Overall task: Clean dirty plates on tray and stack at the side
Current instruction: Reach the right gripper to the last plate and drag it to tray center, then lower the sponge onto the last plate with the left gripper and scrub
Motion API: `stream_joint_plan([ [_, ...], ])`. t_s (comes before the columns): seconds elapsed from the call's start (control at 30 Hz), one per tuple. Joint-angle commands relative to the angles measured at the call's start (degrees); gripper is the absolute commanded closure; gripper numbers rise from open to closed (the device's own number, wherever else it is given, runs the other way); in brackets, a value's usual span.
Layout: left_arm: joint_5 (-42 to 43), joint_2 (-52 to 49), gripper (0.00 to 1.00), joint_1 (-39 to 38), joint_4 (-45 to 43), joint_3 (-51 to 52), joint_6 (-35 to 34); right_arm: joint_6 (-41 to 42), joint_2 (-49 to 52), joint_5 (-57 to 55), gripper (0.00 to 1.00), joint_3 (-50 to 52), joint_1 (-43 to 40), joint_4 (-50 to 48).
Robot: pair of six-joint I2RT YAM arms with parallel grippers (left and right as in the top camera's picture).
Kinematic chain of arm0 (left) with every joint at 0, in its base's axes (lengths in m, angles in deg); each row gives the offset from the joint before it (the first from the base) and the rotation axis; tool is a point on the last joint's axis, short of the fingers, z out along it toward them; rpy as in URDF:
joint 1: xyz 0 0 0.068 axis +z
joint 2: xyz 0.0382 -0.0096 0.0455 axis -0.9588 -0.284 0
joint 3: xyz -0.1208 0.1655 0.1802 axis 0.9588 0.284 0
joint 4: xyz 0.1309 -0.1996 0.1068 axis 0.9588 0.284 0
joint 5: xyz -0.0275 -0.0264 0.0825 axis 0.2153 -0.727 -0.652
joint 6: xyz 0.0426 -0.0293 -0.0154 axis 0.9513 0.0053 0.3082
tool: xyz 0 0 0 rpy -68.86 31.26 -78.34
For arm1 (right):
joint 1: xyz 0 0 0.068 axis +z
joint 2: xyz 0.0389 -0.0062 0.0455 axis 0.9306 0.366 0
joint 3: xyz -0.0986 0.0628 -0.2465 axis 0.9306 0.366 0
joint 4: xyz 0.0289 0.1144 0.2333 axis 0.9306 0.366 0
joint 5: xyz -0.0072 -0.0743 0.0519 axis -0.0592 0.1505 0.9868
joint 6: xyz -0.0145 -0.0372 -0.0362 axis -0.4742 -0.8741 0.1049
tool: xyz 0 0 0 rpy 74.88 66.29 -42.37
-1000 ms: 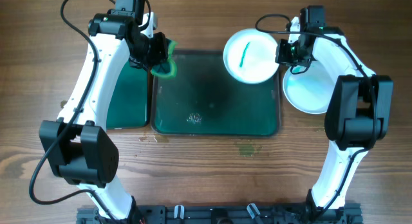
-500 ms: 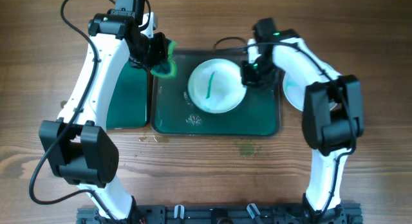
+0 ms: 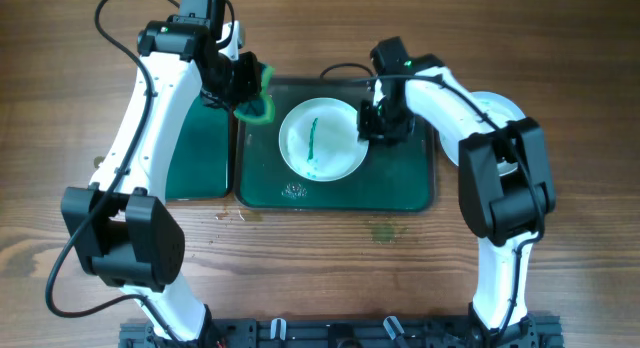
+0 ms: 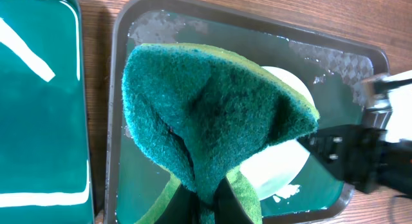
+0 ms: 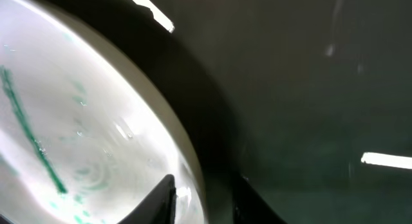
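Observation:
A white plate with a green streak lies in the dark green tray. My right gripper is closing on the plate's right rim; the right wrist view shows the plate with one finger on each side of the rim. My left gripper is shut on a green sponge above the tray's far left corner. The left wrist view shows the sponge hanging over the plate and the tray. Another white plate lies on the table to the right, mostly hidden by my right arm.
A second green tray lies left of the main tray; it also shows in the left wrist view. Small white flecks sit on the tray floor near its front edge.
My right gripper carried the streaked plate from the tray's far right corner leftward and down onto the tray's middle. The left arm with the sponge has not moved.

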Motion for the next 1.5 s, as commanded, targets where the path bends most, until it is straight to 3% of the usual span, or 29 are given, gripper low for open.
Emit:
stream_joint_plan([
  [0.0,-0.37,-0.33,0.96,-1.95,-0.48,1.14,-0.48,4.07,-0.90,-0.66,0.81,4.81,1.88,-4.48],
  [0.13,-1.44,-0.33,0.96,-3.19,-1.79,3.89,-0.50,4.09,-0.90,-0.66,0.96,5.53,1.86,-6.05],
  [0.27,-1.44,-0.33,0.96,-4.28,-6.27,9.49,-0.52,3.69,-0.90,-0.66,0.96,5.55,1.86,-6.51],
  [0.57,-1.55,-0.96,0.96,-7.54,-26.86,24.65,-0.52,2.38,-0.90,-0.22,0.96,5.55,1.88,-6.95],
  [0.67,-6.32,-4.33,0.96,-9.62,-29.62,24.70,-0.52,2.38,-0.90,0.00,0.96,5.55,1.88,-7.04],
  [0.83,-6.80,-10.64,0.96,-11.43,-30.69,24.70,-1.33,2.34,-0.90,0.00,0.96,5.55,1.88,-7.04],
  [0.97,-3.56,-13.42,0.96,-13.99,-30.38,24.70,-1.38,2.32,-0.90,0.00,0.96,5.55,1.88,-7.04],
  [1.1,12.17,-13.40,0.96,-15.93,-35.47,24.70,1.42,2.25,-0.90,0.00,0.96,5.55,1.88,-7.04],
  [1.17,13.84,-13.38,0.96,-16.24,-37.24,24.68,3.85,2.25,-0.90,-0.02,0.96,5.55,1.88,-7.02],
  [1.3,5.27,-13.38,0.96,-15.28,-41.62,24.59,3.76,2.19,-0.90,-0.02,0.96,5.55,1.88,-7.06],
  [1.47,-22.12,-13.38,0.96,-13.75,-45.92,24.61,-3.41,2.12,-0.90,-0.02,0.96,5.57,1.88,-6.93],
])
